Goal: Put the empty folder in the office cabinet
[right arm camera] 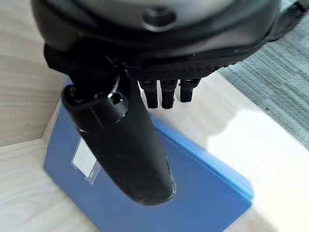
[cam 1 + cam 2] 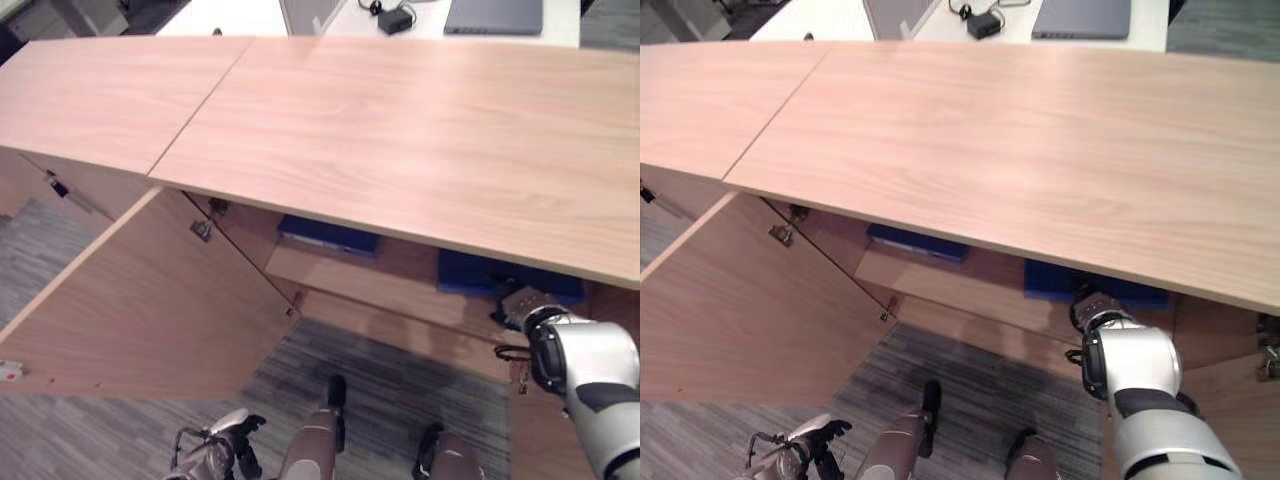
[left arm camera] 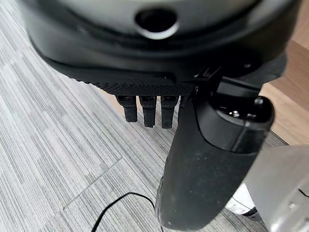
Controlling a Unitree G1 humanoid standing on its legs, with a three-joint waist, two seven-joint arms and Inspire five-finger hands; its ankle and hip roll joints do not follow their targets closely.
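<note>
A blue folder with a white label lies flat on the light wood shelf, in the corner by the cabinet's side wall. My right hand is inside the cabinet right over the folder, open, with thumb and fingers straight and nothing in its grasp. In the eye views the right forearm reaches under the cabinet top to this blue folder. My left hand hangs low over the carpet, open and empty, fingers pointing at the floor.
A second blue folder lies further left on the upper shelf. The cabinet's left door stands wide open over the grey carpet. Beyond the cabinet, a desk holds a laptop and a black charger.
</note>
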